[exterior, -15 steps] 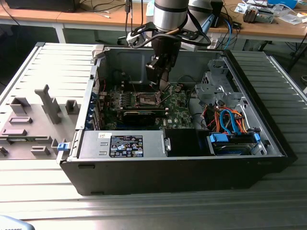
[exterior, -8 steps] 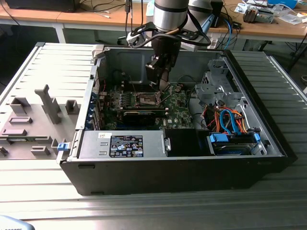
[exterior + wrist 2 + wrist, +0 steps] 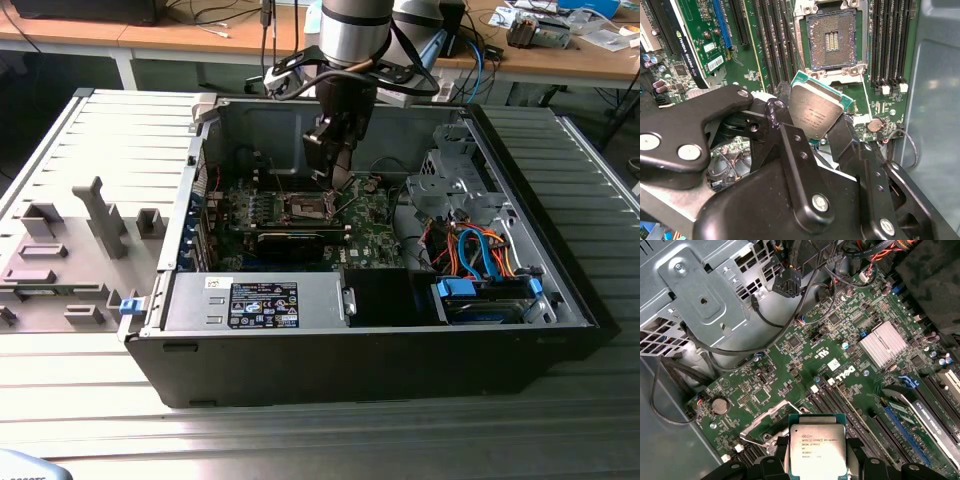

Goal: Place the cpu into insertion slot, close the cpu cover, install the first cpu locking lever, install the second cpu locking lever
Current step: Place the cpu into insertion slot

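My gripper point(image 3: 812, 121) is shut on the cpu point(image 3: 816, 111), a flat square chip with a grey metallic face and a green edge, pinched by two opposite sides between black fingers point(image 3: 779, 111). It hangs tilted a little above the green board, beside the insertion slot point(image 3: 832, 42), which stands open with its dark pin field bare. In the first wrist view the cpu point(image 3: 817, 450) sits at the gripper point(image 3: 816, 462), with a raised silvery frame point(image 3: 765, 424), probably the cpu cover, next to it. In the exterior view the gripper point(image 3: 330, 168) reaches into the case above the insertion slot point(image 3: 305, 207).
Black memory slots point(image 3: 890, 45) flank the socket. A graphics card point(image 3: 690, 45), a finned heat sink point(image 3: 883, 344), a coin cell point(image 3: 719, 405) and loose cables point(image 3: 790, 285) crowd the board. The metal drive cage point(image 3: 445, 180) and case walls point(image 3: 250, 125) hem the arm in.
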Action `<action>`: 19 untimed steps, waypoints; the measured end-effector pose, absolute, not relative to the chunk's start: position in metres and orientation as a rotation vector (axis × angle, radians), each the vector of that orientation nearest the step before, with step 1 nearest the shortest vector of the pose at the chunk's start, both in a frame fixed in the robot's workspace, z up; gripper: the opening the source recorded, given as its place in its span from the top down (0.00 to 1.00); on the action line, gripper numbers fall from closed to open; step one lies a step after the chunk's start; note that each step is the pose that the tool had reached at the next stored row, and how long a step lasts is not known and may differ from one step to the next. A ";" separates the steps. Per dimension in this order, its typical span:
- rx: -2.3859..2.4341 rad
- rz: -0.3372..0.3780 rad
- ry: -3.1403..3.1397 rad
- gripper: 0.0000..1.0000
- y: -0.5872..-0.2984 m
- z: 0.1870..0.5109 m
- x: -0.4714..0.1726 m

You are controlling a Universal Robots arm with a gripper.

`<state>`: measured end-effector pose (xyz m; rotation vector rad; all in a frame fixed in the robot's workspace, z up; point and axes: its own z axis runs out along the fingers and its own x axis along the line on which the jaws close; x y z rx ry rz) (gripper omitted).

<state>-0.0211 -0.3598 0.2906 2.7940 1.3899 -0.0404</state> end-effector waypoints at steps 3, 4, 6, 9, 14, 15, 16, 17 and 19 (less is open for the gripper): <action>2.796 -0.040 1.386 0.46 -0.360 0.291 -0.021; 2.796 -0.040 1.385 0.46 -0.360 0.291 -0.021; 2.797 -0.040 1.383 0.46 -0.360 0.291 -0.021; 2.799 -0.040 1.380 0.46 -0.360 0.291 -0.021; 2.807 -0.041 1.364 0.46 -0.360 0.290 -0.021; 2.807 -0.041 1.363 0.46 -0.360 0.290 -0.021; 2.808 -0.041 1.362 0.46 -0.360 0.290 -0.021; 2.808 -0.041 1.361 0.46 -0.360 0.290 -0.021; 2.811 -0.041 1.357 0.46 -0.360 0.290 -0.021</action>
